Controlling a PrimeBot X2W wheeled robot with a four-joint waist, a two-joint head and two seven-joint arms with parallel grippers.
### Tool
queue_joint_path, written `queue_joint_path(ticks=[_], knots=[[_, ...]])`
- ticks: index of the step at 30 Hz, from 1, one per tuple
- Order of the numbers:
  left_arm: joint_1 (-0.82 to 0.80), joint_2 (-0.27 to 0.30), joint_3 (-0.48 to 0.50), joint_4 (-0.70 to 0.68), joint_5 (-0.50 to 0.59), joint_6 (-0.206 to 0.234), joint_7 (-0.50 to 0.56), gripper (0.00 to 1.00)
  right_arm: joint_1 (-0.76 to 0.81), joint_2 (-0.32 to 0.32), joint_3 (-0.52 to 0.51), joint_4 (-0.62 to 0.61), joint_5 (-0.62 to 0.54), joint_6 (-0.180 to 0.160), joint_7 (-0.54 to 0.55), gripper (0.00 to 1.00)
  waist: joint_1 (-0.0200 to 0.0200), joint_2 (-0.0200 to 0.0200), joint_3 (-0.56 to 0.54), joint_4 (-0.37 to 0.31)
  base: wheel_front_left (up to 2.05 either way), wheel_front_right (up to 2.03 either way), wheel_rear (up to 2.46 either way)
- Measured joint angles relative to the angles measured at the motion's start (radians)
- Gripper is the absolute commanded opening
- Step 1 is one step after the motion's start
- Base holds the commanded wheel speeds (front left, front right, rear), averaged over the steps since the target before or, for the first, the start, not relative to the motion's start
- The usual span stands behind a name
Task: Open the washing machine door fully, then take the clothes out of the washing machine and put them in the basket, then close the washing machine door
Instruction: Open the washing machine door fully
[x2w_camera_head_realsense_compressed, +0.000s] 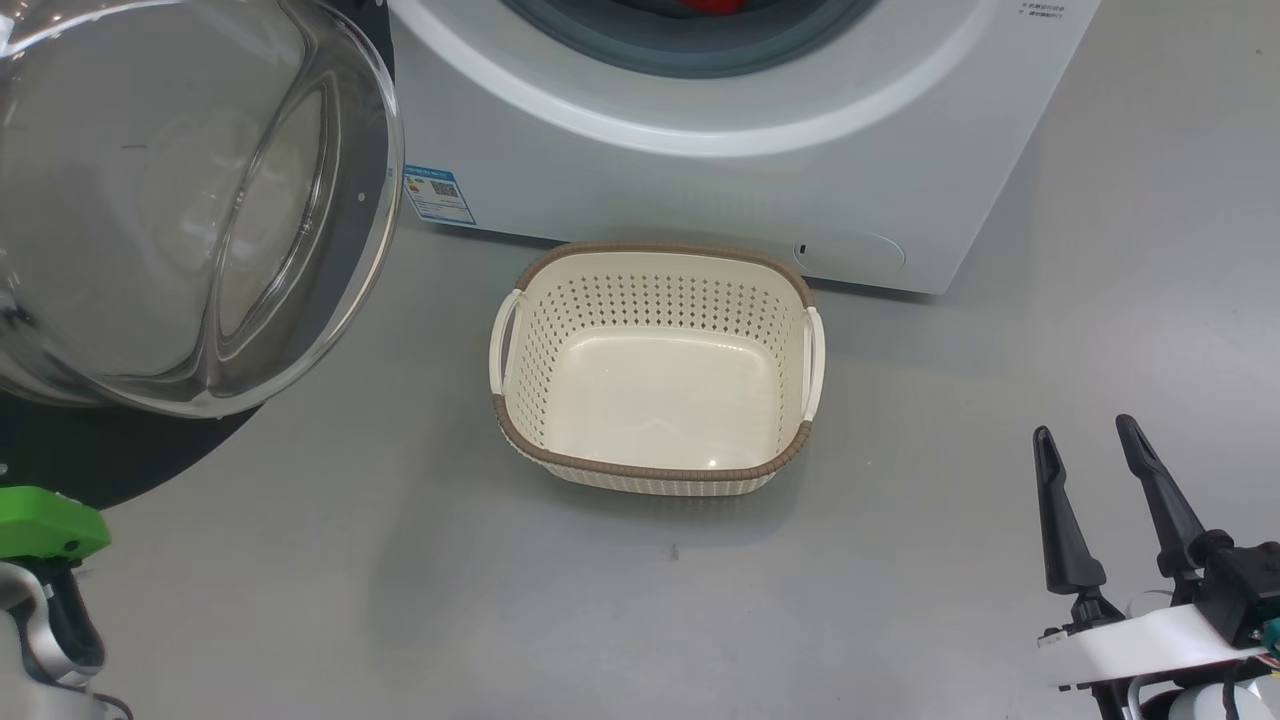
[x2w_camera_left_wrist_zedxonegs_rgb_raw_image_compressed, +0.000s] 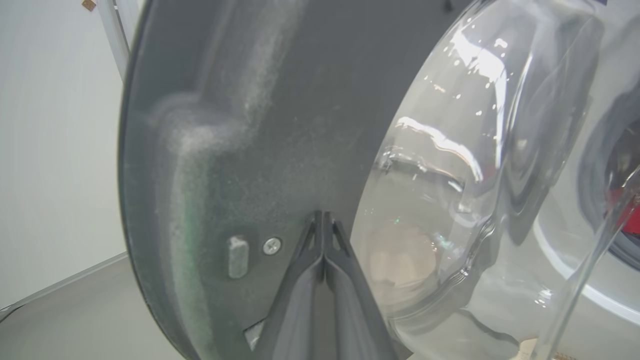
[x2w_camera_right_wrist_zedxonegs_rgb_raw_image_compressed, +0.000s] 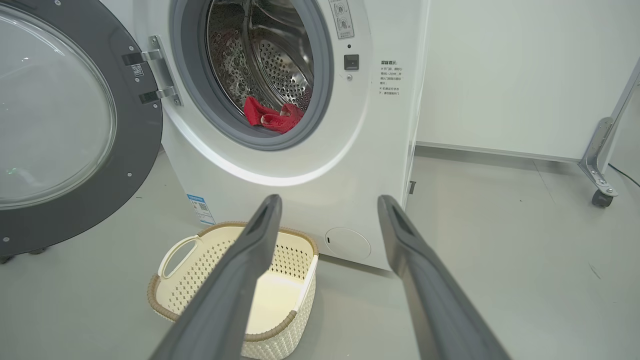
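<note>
The washing machine (x2w_camera_right_wrist_zedxonegs_rgb_raw_image_compressed: 360, 150) stands with its door (x2w_camera_right_wrist_zedxonegs_rgb_raw_image_compressed: 60, 125) swung wide to the left, and its glass bowl bulges at the head view's upper left (x2w_camera_head_realsense_compressed: 180, 200). Red clothes (x2w_camera_right_wrist_zedxonegs_rgb_raw_image_compressed: 270, 117) lie low in the steel drum, and a red sliver of them (x2w_camera_head_realsense_compressed: 712, 5) shows at the top edge. The cream basket (x2w_camera_head_realsense_compressed: 660, 247) sits empty on the floor before the machine. My left gripper (x2w_camera_left_wrist_zedxonegs_rgb_raw_image_compressed: 322, 216) is shut on nothing, its tips against the door's matte inner face (x2w_camera_left_wrist_zedxonegs_rgb_raw_image_compressed: 240, 150) beside a screw. My right gripper (x2w_camera_head_realsense_compressed: 1085, 427) is open at the lower right, aimed toward the machine (x2w_camera_right_wrist_zedxonegs_rgb_raw_image_compressed: 329, 198), right of the basket (x2w_camera_right_wrist_zedxonegs_rgb_raw_image_compressed: 175, 300).
Grey floor surrounds the basket, and more of it lies to the machine's right. A metal frame leg on a caster (x2w_camera_right_wrist_zedxonegs_rgb_raw_image_compressed: 600, 160) stands by the white wall at the far right. The door's hinge (x2w_camera_right_wrist_zedxonegs_rgb_raw_image_compressed: 155, 70) joins it to the machine's left side.
</note>
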Motion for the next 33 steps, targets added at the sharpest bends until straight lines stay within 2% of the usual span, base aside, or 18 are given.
queue_joint_path(ticks=[13, 26, 33], knots=[[0.001, -0.006, 0.007, 0.018, 0.023, 0.0, -0.002, 0.0, -0.01, 0.0, 0.006, 0.002, 0.0, 0.0, 0.0, 1.0, 0.0, 0.0, -0.009, -0.005, 0.0, 0.0, 0.0], [0.125, -0.099, -0.03, -0.154, 0.091, -0.004, -0.005, 0.0, -0.02, 0.001, 0.008, 0.007, 0.0, 0.0, 0.0, 1.0, 0.0, 0.0, -0.026, -0.009, 0.0, 0.0, 0.0], [0.208, -0.117, -0.091, -0.223, 0.123, -0.028, -0.005, 0.0, -0.02, 0.005, 0.008, 0.012, 0.0, 0.0, 0.0, 1.0, 0.0, 0.0, -0.036, -0.011, 0.0, 0.0, 0.0]])
